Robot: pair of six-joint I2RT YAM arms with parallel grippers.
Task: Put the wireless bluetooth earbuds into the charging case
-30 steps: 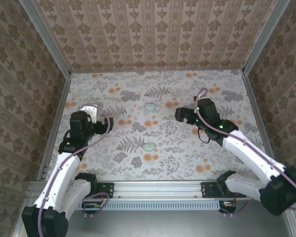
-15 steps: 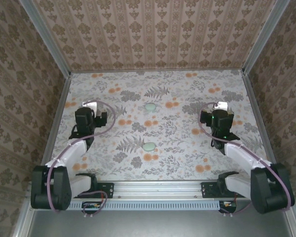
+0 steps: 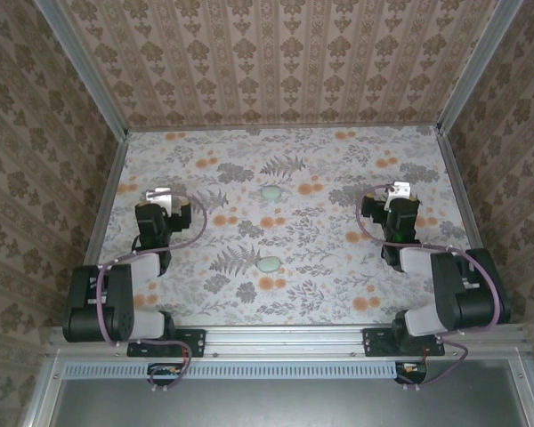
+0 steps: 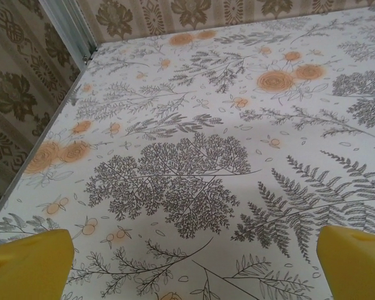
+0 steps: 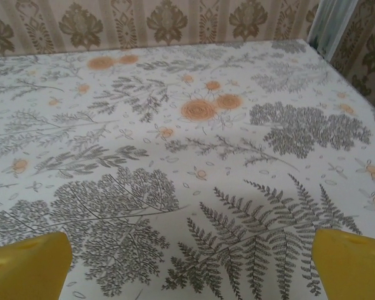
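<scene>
A pale mint-green oval charging case (image 3: 268, 263) lies at mid-table, and a second similar mint oval (image 3: 271, 192) lies farther back. They are too small to tell whether a lid is up. The earbuds are hidden or out of view. My left gripper (image 3: 163, 206) is folded back at the left, well away from both ovals. In the left wrist view it (image 4: 194, 269) stands open, its yellow fingertips (image 4: 31, 265) wide apart over bare print. My right gripper (image 3: 396, 200) sits folded at the right. It (image 5: 190, 265) is open too, with nothing between its yellow fingertips (image 5: 353, 262).
The table (image 3: 320, 285) has a grey fern and orange flower print. Patterned walls close it in on three sides, with metal rails (image 3: 102, 222) along the left and right edges. The arm bases stand on a rail (image 3: 285, 338) at the near edge.
Both arms have drawn back toward their bases and folded up. The right gripper has moved right, away from the table's middle. The two mint ovals have not moved.
</scene>
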